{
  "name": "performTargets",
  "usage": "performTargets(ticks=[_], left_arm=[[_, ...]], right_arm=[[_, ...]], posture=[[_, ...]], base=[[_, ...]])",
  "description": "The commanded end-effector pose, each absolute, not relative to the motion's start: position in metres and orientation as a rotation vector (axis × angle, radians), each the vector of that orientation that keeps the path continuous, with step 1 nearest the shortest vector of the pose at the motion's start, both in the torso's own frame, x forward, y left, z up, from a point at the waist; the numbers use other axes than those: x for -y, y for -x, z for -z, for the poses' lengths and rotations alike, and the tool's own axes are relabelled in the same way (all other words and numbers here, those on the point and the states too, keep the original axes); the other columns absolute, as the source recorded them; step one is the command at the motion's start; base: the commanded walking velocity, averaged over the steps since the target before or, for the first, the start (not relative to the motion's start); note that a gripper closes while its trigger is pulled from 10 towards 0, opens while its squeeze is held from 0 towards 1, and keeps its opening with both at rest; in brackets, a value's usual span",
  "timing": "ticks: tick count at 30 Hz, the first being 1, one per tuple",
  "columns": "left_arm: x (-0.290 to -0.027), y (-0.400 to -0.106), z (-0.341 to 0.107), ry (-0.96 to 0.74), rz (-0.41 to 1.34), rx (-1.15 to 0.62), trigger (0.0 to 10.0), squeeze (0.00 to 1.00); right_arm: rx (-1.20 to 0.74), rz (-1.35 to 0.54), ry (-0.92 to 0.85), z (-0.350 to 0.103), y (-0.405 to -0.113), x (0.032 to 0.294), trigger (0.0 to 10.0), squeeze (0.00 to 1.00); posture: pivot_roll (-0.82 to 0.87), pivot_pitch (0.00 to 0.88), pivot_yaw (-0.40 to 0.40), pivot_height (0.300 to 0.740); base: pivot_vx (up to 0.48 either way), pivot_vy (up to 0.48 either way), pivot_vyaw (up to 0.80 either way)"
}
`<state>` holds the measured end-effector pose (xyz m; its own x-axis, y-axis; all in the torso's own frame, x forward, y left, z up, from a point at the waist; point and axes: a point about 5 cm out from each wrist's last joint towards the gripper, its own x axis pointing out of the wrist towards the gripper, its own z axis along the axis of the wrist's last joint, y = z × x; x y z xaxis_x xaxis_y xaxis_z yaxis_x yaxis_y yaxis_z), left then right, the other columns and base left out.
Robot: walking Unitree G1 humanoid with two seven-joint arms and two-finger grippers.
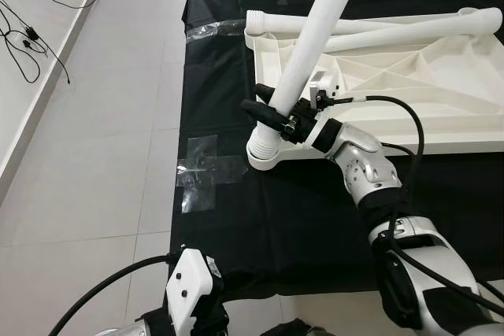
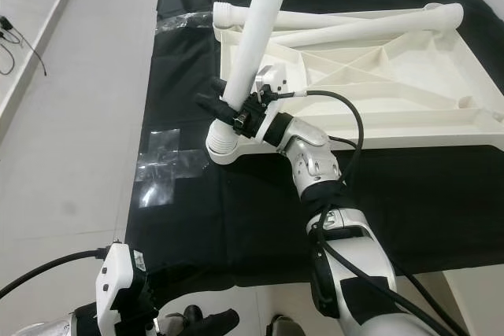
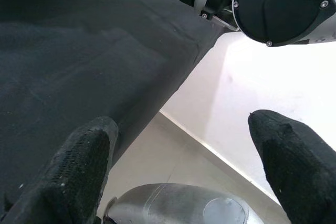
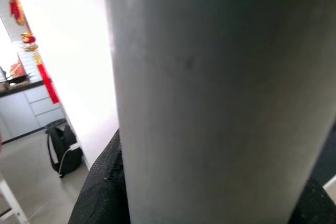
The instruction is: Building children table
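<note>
The right gripper (image 1: 272, 114) is closed round the lower part of a white table leg (image 1: 311, 45), its black fingers (image 1: 264, 94) clamped on either side of the tube just above the threaded end; in the right wrist view the leg (image 4: 210, 93) sits pressed between the pads. The leg stands tilted, w/ its ribbed foot end meeting the corner socket (image 1: 264, 153) of the upturned white tabletop (image 1: 409, 84), which lies underside-up on a black cloth (image 1: 260, 226) spread over a raised table. Two more legs (image 1: 378, 29) lie across the far edge of the tabletop, approx. side by side and not yet fitted. The left gripper (image 3: 178, 166) hangs low near the cloth's near edge, fingers wide apart, holding nothing. Judging by look, the leg is hollow moulded plastic: light, stiff, smooth & a bit slippery, so a firm hold low on the tube, close to the thread, prob. gives best control for turning it in; a hold higher up would lever it off-axis. The tabletop is likewise rigid ribbed plastic, white, w/ diagonal stiffening webs, light enough that it may shift on the cloth when the leg is twisted.
</note>
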<state>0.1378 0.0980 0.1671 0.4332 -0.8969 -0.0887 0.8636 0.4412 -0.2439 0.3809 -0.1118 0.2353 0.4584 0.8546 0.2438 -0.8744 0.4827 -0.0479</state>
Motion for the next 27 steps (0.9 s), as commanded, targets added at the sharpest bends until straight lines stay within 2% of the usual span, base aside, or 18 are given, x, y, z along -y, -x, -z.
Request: performTargets(ticks=[1, 3, 7, 10, 17, 22, 27], left_arm=[[-0.099, -0.135, -0.163, 0.176, 1.107, -0.25, 10.0, 0.0], [-0.099, -0.135, -0.163, 0.176, 1.107, -0.25, 10.0, 0.0], [-0.1, -0.135, -0.164, 0.175, 1.108, -0.25, 10.0, 0.0], [-0.099, -0.134, -0.164, 0.175, 1.107, -0.25, 10.0, 0.0], [-0.098, -0.134, -0.165, 0.177, 1.105, -0.249, 10.0, 0.0], [-0.097, -0.134, -0.165, 0.179, 1.106, -0.248, 10.0, 0.0], [-0.097, -0.135, -0.165, 0.18, 1.106, -0.247, 10.0, 0.0]], right_arm=[[0.023, -1.032, -0.103, -0.186, -0.376, 0.126, 10.0, 0.0], [0.023, -1.032, -0.103, -0.186, -0.376, 0.126, 10.0, 0.0], [-0.003, -1.14, 0.027, -0.186, -0.372, 0.125, 10.0, 0.0], [-0.006, -1.183, 0.223, -0.189, -0.371, 0.124, 10.0, 0.0], [-0.004, -1.252, 0.351, -0.193, -0.369, 0.119, 10.0, 0.0], [-0.016, -1.296, 0.347, -0.195, -0.367, 0.117, 10.0, 0.0], [-0.085, -1.393, 0.27, -0.196, -0.367, 0.115, 10.0, 0.0]], posture=[[0.01, 0.321, 0.035, 0.74], [0.01, 0.321, 0.035, 0.74], [0.02, 0.323, 0.033, 0.74], [0.02, 0.325, 0.031, 0.74], [0.02, 0.328, 0.03, 0.74], [0.02, 0.328, 0.028, 0.74], [0.02, 0.332, 0.028, 0.74]], base=[[0.0, 0.0, 0.0], [0.0, 0.0, 0.0], [0.0, 0.0, 0.0], [0.0, 0.0, 0.0], [0.0, 0.0, 0.0], [0.0, 0.0, 0.0], [0.0, 0.0, 0.0]])
